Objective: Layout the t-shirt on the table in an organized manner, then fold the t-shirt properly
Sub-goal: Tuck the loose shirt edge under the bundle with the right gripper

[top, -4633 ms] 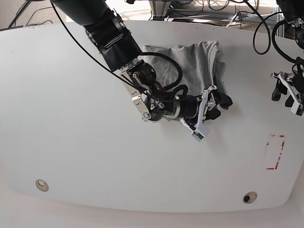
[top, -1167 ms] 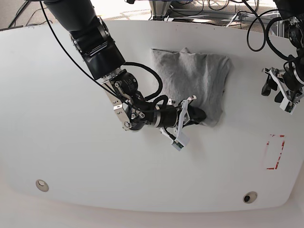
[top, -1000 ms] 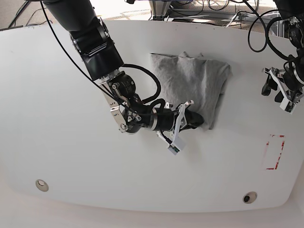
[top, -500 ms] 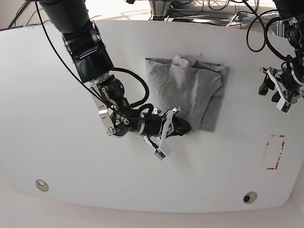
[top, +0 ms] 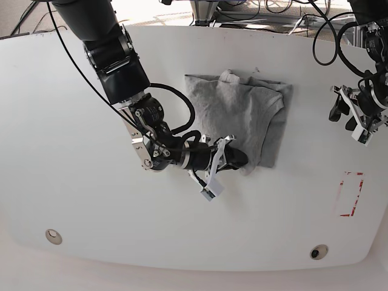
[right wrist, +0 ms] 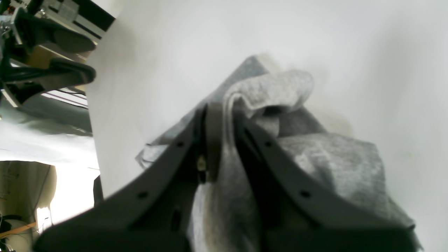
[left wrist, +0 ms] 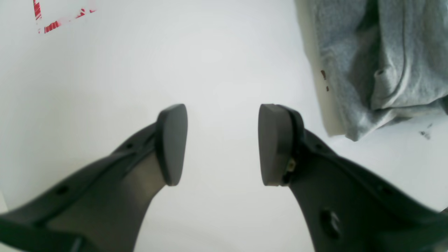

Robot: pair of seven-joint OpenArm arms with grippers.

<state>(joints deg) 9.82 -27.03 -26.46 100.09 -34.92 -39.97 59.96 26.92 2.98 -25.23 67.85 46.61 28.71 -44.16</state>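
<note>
In the base view the right gripper [top: 233, 159], just below frame centre, is clamped narrowly on the lower edge of the t-shirt [top: 242, 115]; its fingers [right wrist: 213, 140] pinch a grey fold. The t-shirt lies bunched on the table [top: 79, 194], upper centre. At the far right edge, the left gripper [top: 354, 118] hovers empty, jaws partly open

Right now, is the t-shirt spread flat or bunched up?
Bunched: the t-shirt lies doubled and wrinkled, its near edge pinched in the right gripper.
</note>
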